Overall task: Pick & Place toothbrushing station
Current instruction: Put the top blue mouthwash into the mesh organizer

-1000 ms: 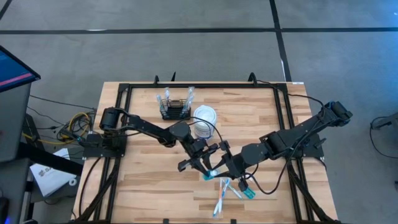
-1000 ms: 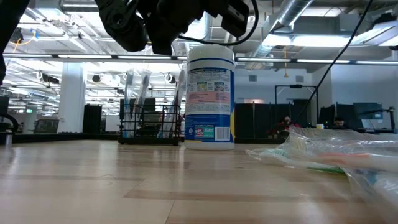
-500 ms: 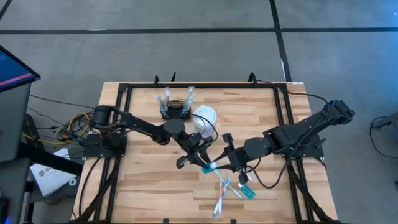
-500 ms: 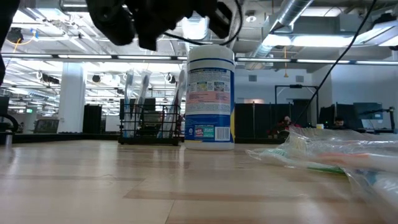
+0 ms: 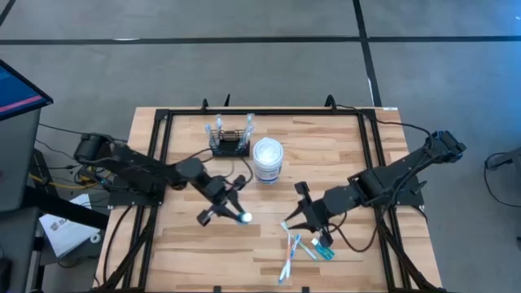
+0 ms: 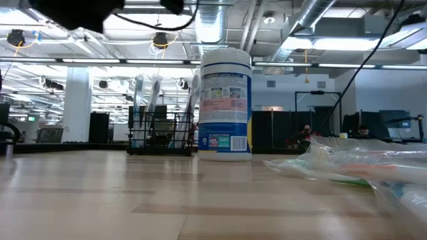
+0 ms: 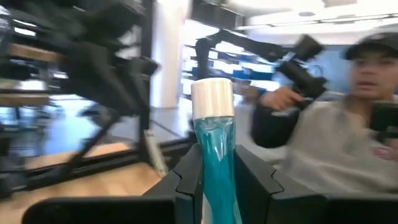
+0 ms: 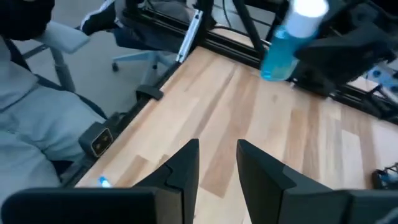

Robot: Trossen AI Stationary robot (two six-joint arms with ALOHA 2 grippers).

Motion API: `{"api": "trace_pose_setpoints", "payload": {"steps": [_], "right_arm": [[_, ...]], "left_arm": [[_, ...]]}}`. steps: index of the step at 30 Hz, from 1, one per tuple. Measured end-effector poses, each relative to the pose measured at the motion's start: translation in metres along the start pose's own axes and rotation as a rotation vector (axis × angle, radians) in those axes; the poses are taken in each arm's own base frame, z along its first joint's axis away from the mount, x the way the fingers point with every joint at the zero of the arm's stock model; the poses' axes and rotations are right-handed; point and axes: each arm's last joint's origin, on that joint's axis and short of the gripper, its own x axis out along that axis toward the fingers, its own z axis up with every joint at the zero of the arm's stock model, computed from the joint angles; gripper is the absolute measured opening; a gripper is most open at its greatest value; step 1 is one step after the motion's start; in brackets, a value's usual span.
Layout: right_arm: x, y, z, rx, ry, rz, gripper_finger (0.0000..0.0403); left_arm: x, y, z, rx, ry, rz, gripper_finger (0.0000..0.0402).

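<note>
The left pincer [image 5: 230, 208] is clamped on a teal tube [image 7: 213, 163]; the right pincer [image 5: 299, 213], jaws parted and empty, waits opposite it. The toothbrushing station [image 5: 229, 143] sits well beyond both, beside the white tub [image 5: 268, 159]; it looks light, stiff wire, best gripped by its rim.

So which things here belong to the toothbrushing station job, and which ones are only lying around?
Job:
- black wire rack
- teal tube held in the left gripper
- packaged toothbrushes on the table

Lying about:
- white lidded tub beside the rack
- right gripper, empty
</note>
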Motion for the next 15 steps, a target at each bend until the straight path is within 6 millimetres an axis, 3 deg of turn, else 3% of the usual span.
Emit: {"api": "trace_pose_setpoints", "payload": {"steps": [9, 15], "right_arm": [[0.0, -0.001, 0.0, 0.004, 0.002, -0.025, 0.0098], [0.0, -0.003, 0.0, 0.024, 0.006, -0.051, 0.0098]], "left_arm": [[-0.039, -0.016, 0.0, 0.045, -0.062, 0.278, 0.0056], [-0.047, -0.015, -0.007, 0.044, -0.063, 0.424, 0.0056]]}}
